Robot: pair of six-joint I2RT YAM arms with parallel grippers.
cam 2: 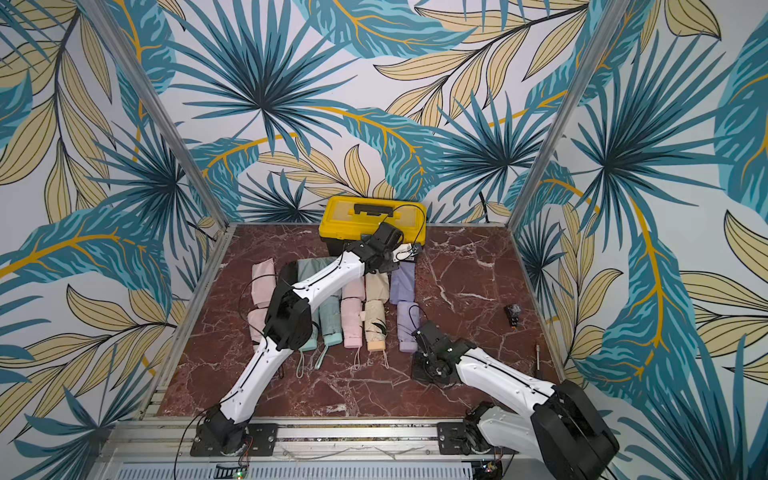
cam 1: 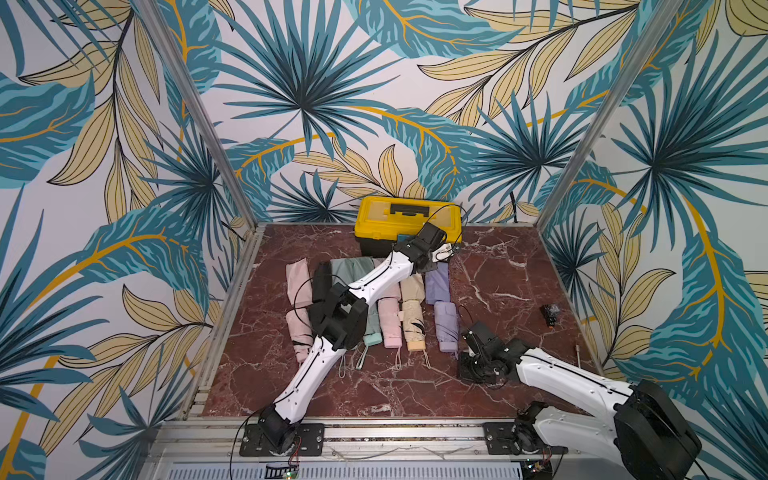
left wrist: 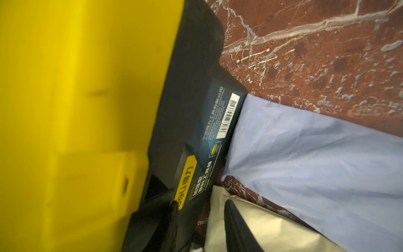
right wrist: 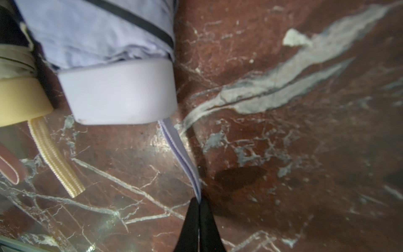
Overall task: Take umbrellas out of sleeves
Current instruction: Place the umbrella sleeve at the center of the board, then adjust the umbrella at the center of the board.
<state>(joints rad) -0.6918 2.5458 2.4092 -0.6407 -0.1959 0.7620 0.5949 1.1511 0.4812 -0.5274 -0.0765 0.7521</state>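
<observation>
now the left arm (cam 1: pixel 374 278) is spanning diagonally across the umbrellas (cam 1: pixel 390 324) toward the toolbox (cam 1: pixel 409 220), the left gripper (left wrist: pixel 201 203) hanging with jaws apart over the beige sleeve (left wrist: pixel 272 222), beside the lilac sleeve (left wrist: pixel 316 152). the right arm (cam 1: pixel 561 374) is crouching low, the right gripper (right wrist: pixel 199 203) pinching the loop (right wrist: pixel 181 152) of the lilac umbrella (right wrist: pixel 122 93), which is lying on the table (right wrist: pixel 283 152) just beside its sleeve.

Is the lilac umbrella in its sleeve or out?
Out. The lilac umbrella lies with its folds bare, and the lilac sleeve lies flat and limp beyond its tip.
</observation>
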